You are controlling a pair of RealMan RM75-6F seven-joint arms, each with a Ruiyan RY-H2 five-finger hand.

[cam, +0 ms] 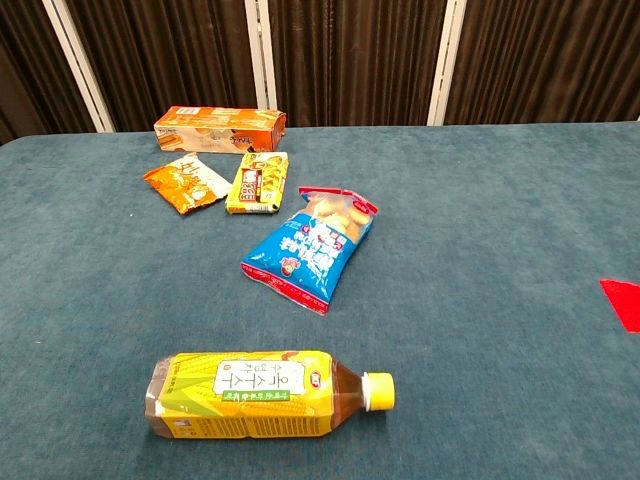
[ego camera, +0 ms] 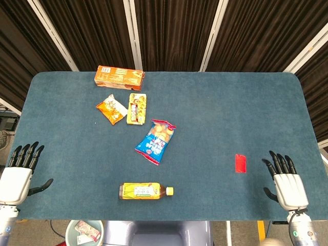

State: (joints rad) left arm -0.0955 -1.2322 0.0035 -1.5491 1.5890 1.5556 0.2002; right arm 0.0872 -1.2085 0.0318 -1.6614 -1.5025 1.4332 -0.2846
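So, at the far lower left of the head view the left hand (ego camera: pixel 16 180) is over the table's (ego camera: pixel 215 118) left edge, fingers spread, holding nothing. Up in the upper left there's an orange box (ego camera: pixel 119 75), with an orange snack packet (ego camera: pixel 111 109) and a yellow packet (ego camera: pixel 136 108) just below it. A blue snack bag (ego camera: pixel 156 141) lies near the middle, and a tea bottle (ego camera: pixel 145 191) lies on its side at lower center. A red marker (ego camera: pixel 241 163) sits right of center, just beside the right hand (ego camera: pixel 288 183), also splayed and empty.
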